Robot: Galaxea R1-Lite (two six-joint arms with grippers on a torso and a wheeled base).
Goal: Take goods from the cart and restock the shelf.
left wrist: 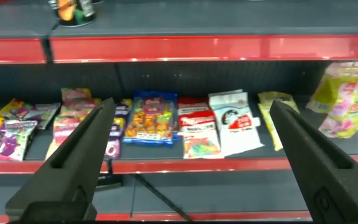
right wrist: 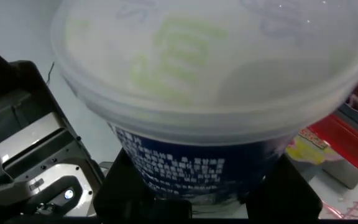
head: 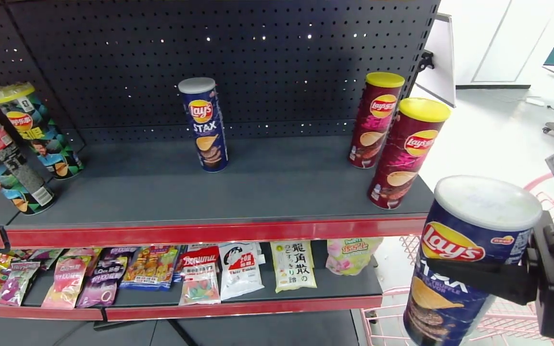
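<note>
Blue chip can (head: 469,230) sits upright at the near right, pinched around its middle by the right gripper (head: 455,274). It is beside the pink cart (head: 553,204) and just off the right end of the upper shelf (head: 258,187). On that shelf stand another blue can (head: 204,125) near the middle and two maroon cans (head: 404,154) at the right end. The left gripper (left wrist: 191,106) has its fingers spread wide, facing the snack bags (left wrist: 151,118) on the lower shelf.
</note>
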